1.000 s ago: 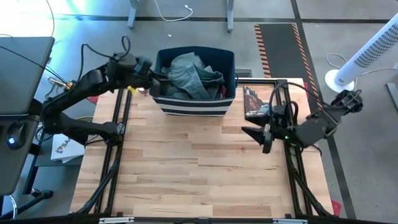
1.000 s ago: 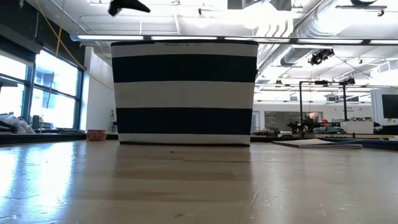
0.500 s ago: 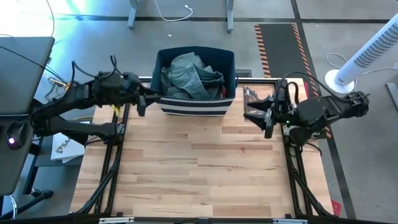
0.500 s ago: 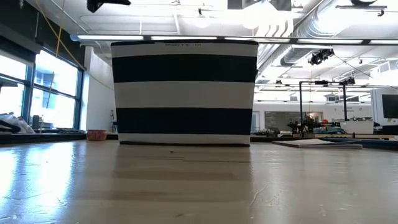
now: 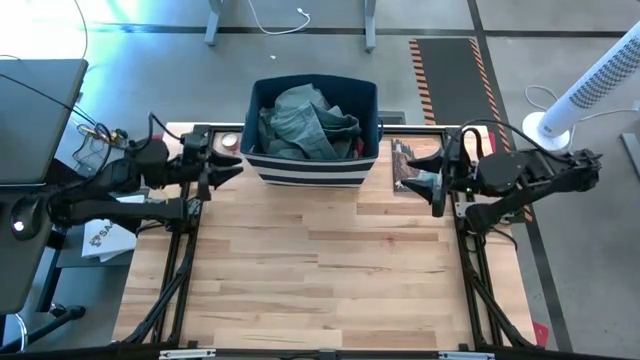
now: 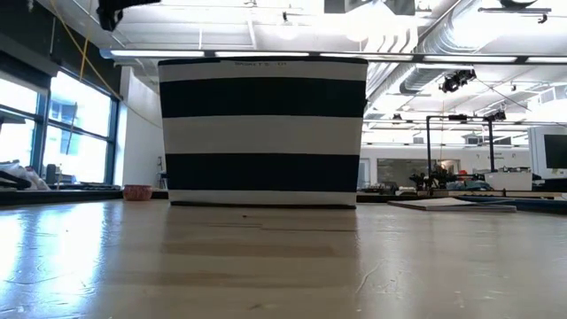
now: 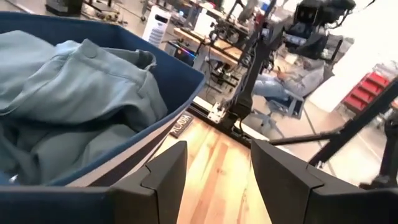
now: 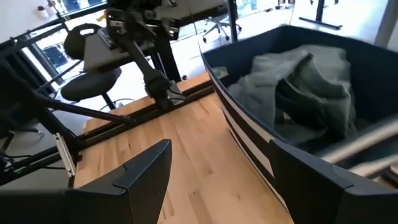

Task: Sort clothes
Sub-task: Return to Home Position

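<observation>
Clothes (image 5: 305,125), crumpled soft fabric in grey-green and faded blue, lie heaped inside the navy fabric bin with white stripes (image 5: 315,172). The bin stands at the far middle of the pale wooden tabletop (image 5: 320,270). The heap reaches about to the bin's rim.

The left end effector (image 5: 230,168) hangs over the far left of the tabletop, just left of the bin and apart from it, pointing toward the bin's side. Its two dark fingers (image 7: 165,177) are spread, and bare wood shows through the gap.

The right end effector (image 5: 418,175) hangs at the bin's right, above a flat printed booklet (image 5: 403,152) that lies on the tabletop just beside the bin. Its fingers (image 8: 146,168) are also spread wide and point toward the bin.

From table height the striped wall hides the clothes. A dark shape at the upper left there is probably part of the left arm, though too little of it shows to be sure.
</observation>
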You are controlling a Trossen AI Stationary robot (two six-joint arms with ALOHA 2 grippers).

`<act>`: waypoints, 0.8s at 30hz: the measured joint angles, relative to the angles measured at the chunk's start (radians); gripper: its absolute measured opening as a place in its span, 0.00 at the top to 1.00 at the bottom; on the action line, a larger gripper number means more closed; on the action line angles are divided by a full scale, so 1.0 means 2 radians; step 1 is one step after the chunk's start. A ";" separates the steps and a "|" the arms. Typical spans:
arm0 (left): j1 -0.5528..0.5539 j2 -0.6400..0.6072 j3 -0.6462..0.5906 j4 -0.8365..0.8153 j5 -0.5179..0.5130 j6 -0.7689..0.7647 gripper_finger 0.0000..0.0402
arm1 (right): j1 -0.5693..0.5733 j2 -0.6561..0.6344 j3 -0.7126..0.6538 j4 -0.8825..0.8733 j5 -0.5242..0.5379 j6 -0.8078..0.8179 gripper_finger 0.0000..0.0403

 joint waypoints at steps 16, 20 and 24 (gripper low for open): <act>0.000 -0.086 -0.151 0.079 -0.002 -0.046 0.57 | -0.038 -0.175 -0.336 0.296 -0.099 0.065 0.35; 0.000 -0.095 -0.189 0.118 0.024 -0.056 0.57 | -0.047 -0.192 -0.391 0.334 -0.143 0.088 0.35; 0.000 -0.099 -0.232 0.180 0.030 -0.060 0.57 | -0.054 -0.198 -0.432 0.387 -0.181 0.103 0.35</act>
